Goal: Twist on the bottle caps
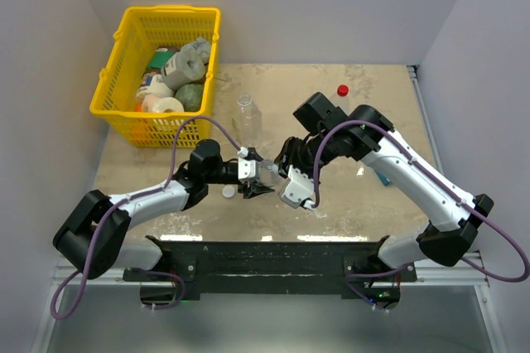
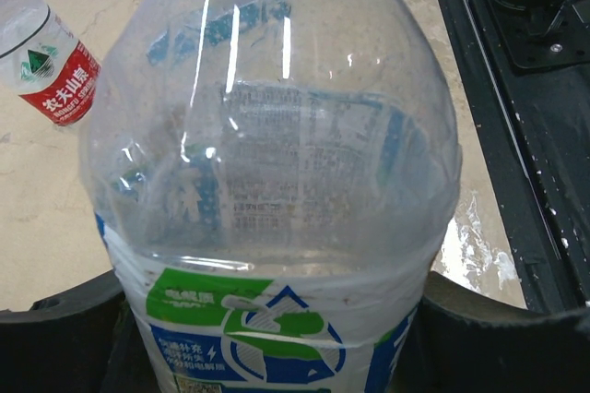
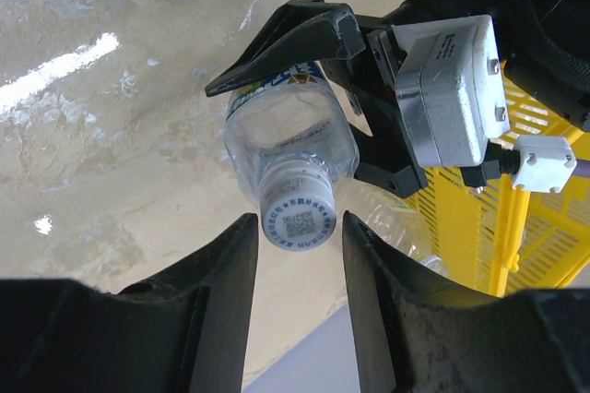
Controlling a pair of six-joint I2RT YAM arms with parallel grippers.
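My left gripper (image 1: 255,181) is shut on the short blue-labelled bottle (image 1: 267,172) and holds it roughly upright above the table. The bottle fills the left wrist view (image 2: 277,181), clamped between the left gripper (image 2: 277,347). In the right wrist view a white cap (image 3: 297,218) sits on this bottle's neck. My right gripper (image 3: 300,224) is open with its fingers either side of that cap, small gaps showing. The right gripper also shows in the top view (image 1: 286,177). A red cap (image 1: 342,90) sits on a bottle at the back, right of centre. A pale cap (image 1: 228,191) lies below the left gripper. A red-labelled bottle (image 2: 51,70) is beyond.
A clear bottle (image 1: 246,117) stands behind the grippers. A yellow basket (image 1: 170,12) with several items sits at the back left. The black base rail (image 1: 265,258) runs along the near edge and shows in the left wrist view (image 2: 525,135).
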